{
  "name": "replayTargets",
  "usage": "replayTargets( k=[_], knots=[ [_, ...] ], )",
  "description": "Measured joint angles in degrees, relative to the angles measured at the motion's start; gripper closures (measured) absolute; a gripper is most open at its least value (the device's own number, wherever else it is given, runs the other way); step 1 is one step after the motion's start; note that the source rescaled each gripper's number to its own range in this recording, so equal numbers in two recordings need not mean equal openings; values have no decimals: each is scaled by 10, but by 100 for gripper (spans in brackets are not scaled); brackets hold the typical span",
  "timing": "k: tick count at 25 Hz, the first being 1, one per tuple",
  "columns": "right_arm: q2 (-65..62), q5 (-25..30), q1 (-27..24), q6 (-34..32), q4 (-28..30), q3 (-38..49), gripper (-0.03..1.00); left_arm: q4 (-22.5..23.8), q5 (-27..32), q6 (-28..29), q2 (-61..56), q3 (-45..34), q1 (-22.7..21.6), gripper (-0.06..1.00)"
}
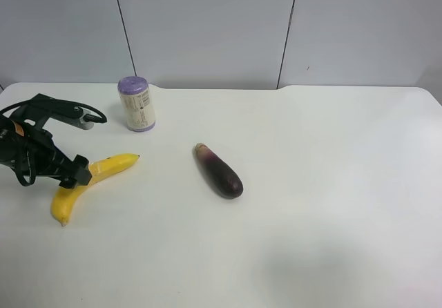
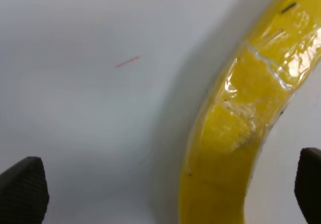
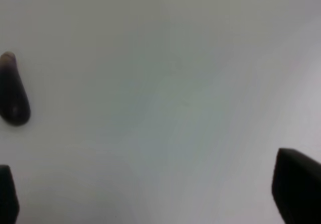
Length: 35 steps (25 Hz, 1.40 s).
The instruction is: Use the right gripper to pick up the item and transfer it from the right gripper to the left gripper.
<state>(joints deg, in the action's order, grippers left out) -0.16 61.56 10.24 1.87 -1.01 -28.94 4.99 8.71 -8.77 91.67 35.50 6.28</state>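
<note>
White tabletop under grey wall panels. Banana lying flat on that surface near the exterior high view's left edge, curved, yellow, dark tip toward the table's middle. Left gripper directly over the banana's mid-section; fingers spread wide, one pad either side of the fruit in the left wrist view, neither seen touching the skin there. Glossy film and small dark specks noted on the peel. Faint red mark on the table beside the fruit. Purple-lidded can upright, just behind the banana, apart from it. Eggplant lying near centre, well apart from the banana. Right gripper out of the exterior high view; fingers released and far apart, holding nothing, bare table beneath, eggplant off to one side.
</note>
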Motion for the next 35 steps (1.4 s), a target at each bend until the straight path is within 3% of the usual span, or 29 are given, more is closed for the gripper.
replayTargets(
  k=[3,6,15,16,18,22,31,35],
  knots=[
    [0,0,0,0,0,0,-3,-1,34,0,-39,6,0,-5],
    [0,0,0,0,0,0,-3,-1,109,6,-90,26,0,-5],
    [0,0,0,0,0,0,-3,-1,453,59,-239,157,0,-5],
    [0,0,0,0,0,0,-3,-1,453,59,-239,157,0,-5],
    [0,0,0,0,0,0,-3,-1,536,69,-288,176,0,-5],
    [0,0,0,0,0,0,-3,-2,595,69,-358,176,0,-5],
    [0,0,0,0,0,0,-3,-5,606,69,-511,173,0,-6],
    [0,0,0,0,0,0,-3,-27,608,69,-578,137,0,-6]
  ],
)
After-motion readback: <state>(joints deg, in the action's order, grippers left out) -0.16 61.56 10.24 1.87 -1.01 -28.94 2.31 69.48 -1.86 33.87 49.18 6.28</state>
